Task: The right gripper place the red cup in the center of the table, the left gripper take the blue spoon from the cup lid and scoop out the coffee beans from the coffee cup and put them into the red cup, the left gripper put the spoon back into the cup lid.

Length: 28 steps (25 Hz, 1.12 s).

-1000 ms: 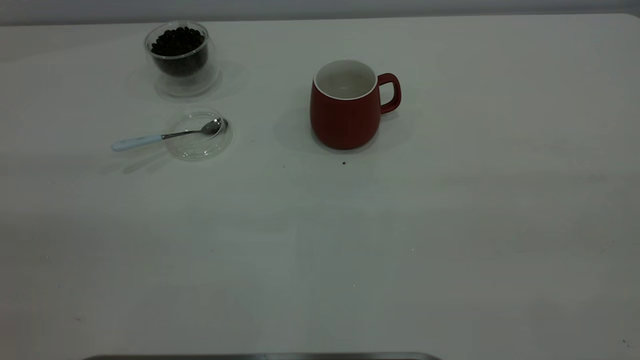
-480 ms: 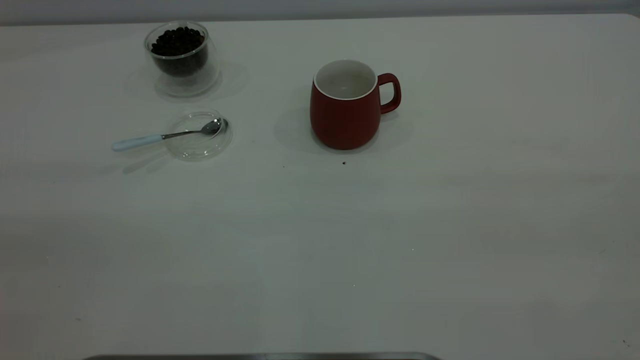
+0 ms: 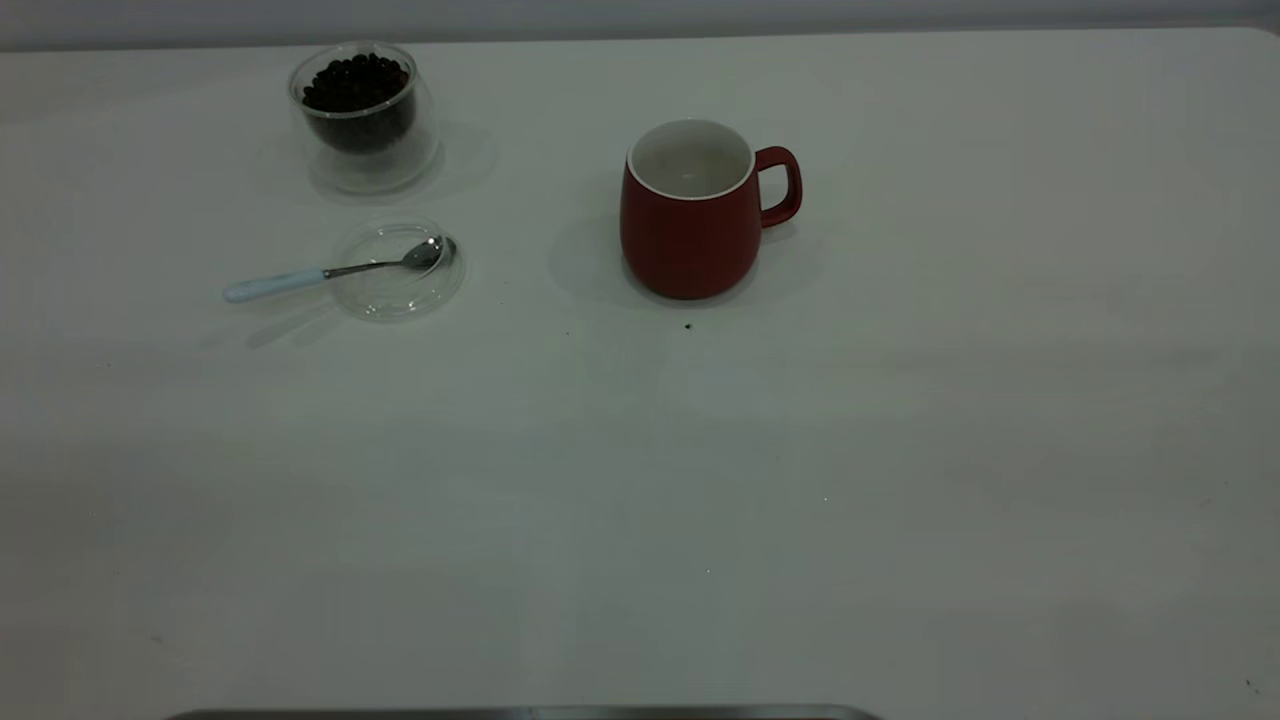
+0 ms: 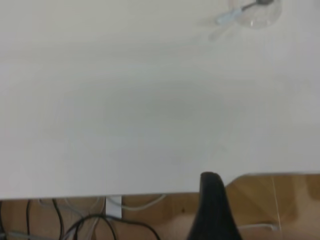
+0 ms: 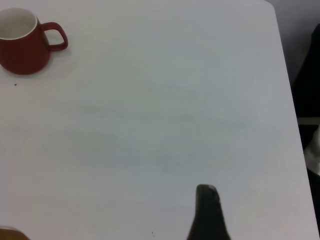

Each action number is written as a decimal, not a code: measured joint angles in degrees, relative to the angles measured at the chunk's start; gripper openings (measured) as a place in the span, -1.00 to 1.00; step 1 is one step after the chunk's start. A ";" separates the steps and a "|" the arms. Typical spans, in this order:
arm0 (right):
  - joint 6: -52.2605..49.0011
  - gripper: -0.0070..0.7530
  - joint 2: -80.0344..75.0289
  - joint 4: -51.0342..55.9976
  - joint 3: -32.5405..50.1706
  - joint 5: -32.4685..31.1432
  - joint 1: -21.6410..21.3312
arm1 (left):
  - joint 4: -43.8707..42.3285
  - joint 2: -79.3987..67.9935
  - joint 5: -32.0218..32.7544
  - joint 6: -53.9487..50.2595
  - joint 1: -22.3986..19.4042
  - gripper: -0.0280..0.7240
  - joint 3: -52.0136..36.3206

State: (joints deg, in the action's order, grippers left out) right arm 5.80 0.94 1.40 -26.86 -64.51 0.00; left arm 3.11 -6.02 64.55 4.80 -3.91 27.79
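Note:
The red cup stands upright and empty on the table, right of the middle toward the far side, handle pointing right; the right wrist view shows it far off. At the far left the coffee cup holds coffee beans. In front of it lies the cup lid with the blue spoon across it, bowl inside, handle out to the left. Neither arm appears in the exterior view. The left gripper hangs open over the table's edge, far from the cup lid. The right gripper is open and empty above bare tabletop.
A tiny dark speck lies just in front of the red cup. Beyond the table edge the left wrist view shows a wooden floor and cables. A dark strip borders the table's near edge.

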 joint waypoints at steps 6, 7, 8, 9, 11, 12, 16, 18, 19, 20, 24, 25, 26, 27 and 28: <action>0.00 0.57 0.00 0.00 0.00 0.00 0.00 | 0.05 2.56 0.09 0.00 0.00 0.65 0.00; 0.00 0.57 0.00 0.00 0.00 0.00 0.00 | 0.05 3.10 0.14 0.00 0.00 0.65 0.00; 0.00 0.57 0.00 0.00 0.00 0.00 0.00 | 0.05 3.63 0.26 0.00 0.00 0.65 0.00; 0.00 0.57 0.00 0.00 0.00 0.00 0.00 | 0.05 4.17 0.26 0.00 0.11 0.65 0.00; 0.00 0.57 0.00 0.00 0.00 0.00 0.00 | 0.05 4.83 0.38 0.00 0.66 0.65 0.00; 0.00 0.57 0.00 0.00 0.00 0.00 0.00 | 0.05 5.06 0.43 0.00 1.22 0.65 0.00; 0.00 0.57 0.00 0.00 0.00 0.00 0.00 | 0.05 6.56 0.43 0.00 3.17 0.65 0.00; 0.00 0.57 0.00 0.00 0.00 0.00 0.00 | 0.05 7.05 0.48 0.00 3.45 0.65 0.00; 0.00 0.57 0.00 0.00 0.00 0.00 0.00 | 0.05 7.11 0.48 0.00 3.45 0.65 0.00; 0.00 0.57 0.00 0.00 0.00 0.00 0.00 | 0.05 7.11 0.48 0.00 3.45 0.65 0.00; 0.00 0.57 0.00 0.00 0.00 0.00 0.00 | 0.05 7.11 0.48 0.00 3.45 0.65 0.00; 0.00 0.57 0.00 0.00 0.00 0.00 0.00 | 0.05 7.11 0.48 0.00 3.45 0.65 0.00; 0.00 0.57 0.00 0.00 0.00 0.00 0.00 | 0.05 7.11 0.48 0.00 3.45 0.65 0.00; 0.00 0.57 0.00 0.00 0.00 0.00 0.00 | 0.05 7.11 0.48 0.00 3.45 0.65 0.00; 0.00 0.57 0.00 0.00 0.00 0.00 0.00 | 0.05 7.11 0.48 0.00 3.45 0.65 0.00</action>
State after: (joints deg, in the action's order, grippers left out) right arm 5.80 0.94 1.40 -26.86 -64.51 0.00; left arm 3.16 1.09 65.03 4.80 -0.46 27.79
